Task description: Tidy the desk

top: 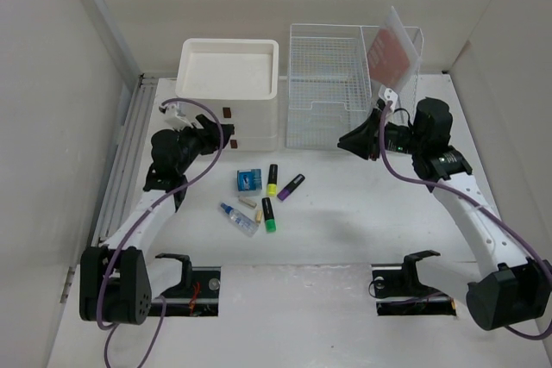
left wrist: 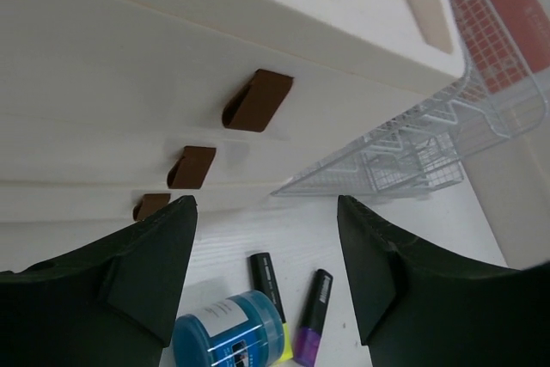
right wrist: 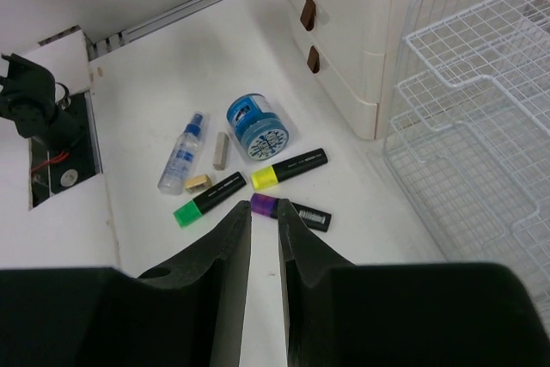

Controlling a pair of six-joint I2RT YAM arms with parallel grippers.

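Top external view shows the desk (top: 345, 221), a large flat matte white tabletop, filling the floor of a white-walled booth, with a grey metal rail (top: 129, 140) along its left edge. It looks rigid and fixed. I judge it is nothing to grip, only a smooth face on which light things may skid, so any hold belongs on the loose items. At the far side stand a cream drawer box with a tray top (top: 257, 118) and, just beside it, a white wire-mesh rack (top: 323, 118). Mid-desk lies a cluster: a round blue tub (top: 249, 180), a clear spray bottle (top: 238, 218), and yellow (top: 272, 180), purple (top: 291, 187) and green (top: 268, 215) highlighters, all small, stiff and best pinched across their bodies. The left gripper (left wrist: 266, 272) hovers before the box's brown pulls (left wrist: 258, 100), jaws wide apart. The right gripper (right wrist: 264, 238) hangs near the rack, jaws nearly together on nothing.
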